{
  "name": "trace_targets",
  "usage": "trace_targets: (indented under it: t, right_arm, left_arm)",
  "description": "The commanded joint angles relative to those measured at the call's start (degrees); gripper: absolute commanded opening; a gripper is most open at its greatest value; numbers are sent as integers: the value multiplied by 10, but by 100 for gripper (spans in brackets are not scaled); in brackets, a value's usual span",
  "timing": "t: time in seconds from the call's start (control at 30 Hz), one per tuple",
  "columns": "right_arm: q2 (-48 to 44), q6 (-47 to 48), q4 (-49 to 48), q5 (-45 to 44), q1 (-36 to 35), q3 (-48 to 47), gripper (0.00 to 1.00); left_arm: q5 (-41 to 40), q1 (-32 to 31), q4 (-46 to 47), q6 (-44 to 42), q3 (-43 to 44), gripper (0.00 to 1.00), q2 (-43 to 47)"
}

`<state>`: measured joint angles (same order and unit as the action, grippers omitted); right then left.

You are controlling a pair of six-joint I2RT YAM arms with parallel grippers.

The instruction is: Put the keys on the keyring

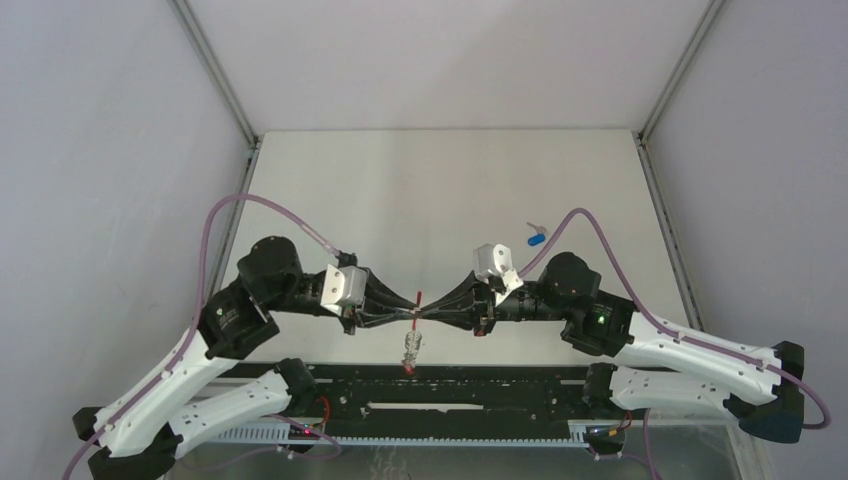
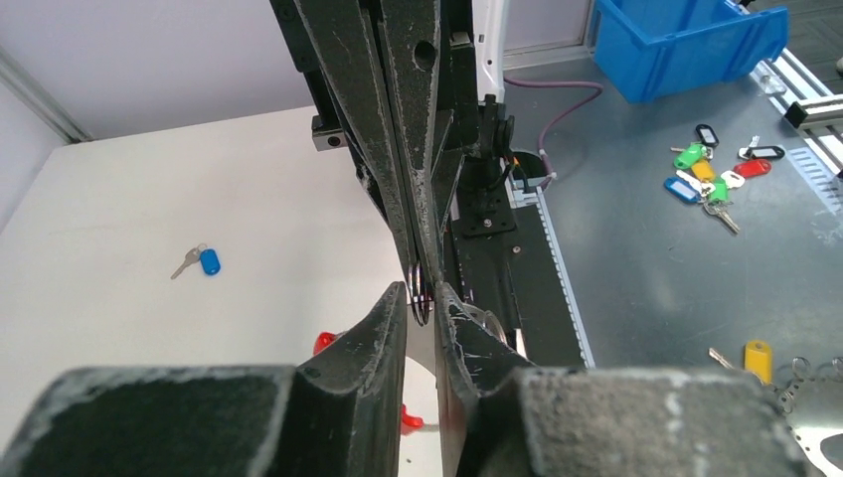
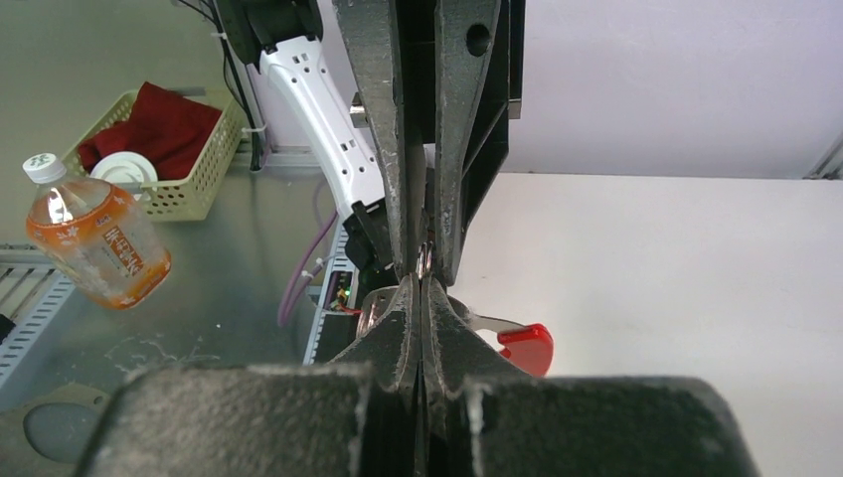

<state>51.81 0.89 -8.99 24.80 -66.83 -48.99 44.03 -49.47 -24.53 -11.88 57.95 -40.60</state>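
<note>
Right gripper [image 3: 421, 288] pinches the keyring [image 1: 412, 348]; left gripper [image 2: 424, 298] narrowly straddles its ring; basket [image 3: 189, 194] beyond the keyring holds red cloth [image 3: 149, 124].

Key [image 1: 537, 237] — behind, right of keyring [image 1: 412, 348]

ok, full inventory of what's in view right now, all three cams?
keyring: one, silver rings with red parts, hanging where the grippers meet
blue-tag key: one, silver and blue, on table beyond the right arm
table: one, white, under both arms
blue bin: one, blue, on grey bench
tagged keys: loose bunch, mixed colours, grey bench
yellow tag: one, yellow, grey bench
tea bottle: one, amber, white cap, grey bench
basket: one, cream, holds red cloth
left gripper: one, black, jaws narrowly apart around the rings
right gripper: one, black, shut on the keyring
</note>
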Motion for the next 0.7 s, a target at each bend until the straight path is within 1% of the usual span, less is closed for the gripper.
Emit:
trace_targets:
  t: [0.0, 0.03, 0.07, 0.13, 0.27, 0.5, 0.67]
  right_arm:
    - [-7, -7, -34, 1, 1, -8, 0]
    - [-9, -7, -33, 1, 1, -8, 0]
    - [-10, -7, -31, 1, 1, -8, 0]
    - [-11, -7, -29, 3, 1, -8, 0]
    - [-10, -18, -30, 8, 2, -8, 0]
    - [-9, -22, -33, 9, 2, -8, 0]
    - [-4, -25, -42, 8, 2, -8, 0]
  left_arm:
    - [9, 3, 0, 3, -15, 22, 4]
    - [5, 3, -1, 4, -16, 28, 5]
    - [1, 3, -2, 4, -16, 32, 7]
    - [-8, 3, -6, 1, -16, 34, 8]
    - [-27, 6, -8, 1, -16, 34, 13]
    - [-34, 26, -3, 36, -21, 28, 25]
    - [5, 26, 5, 45, -27, 26, 24]
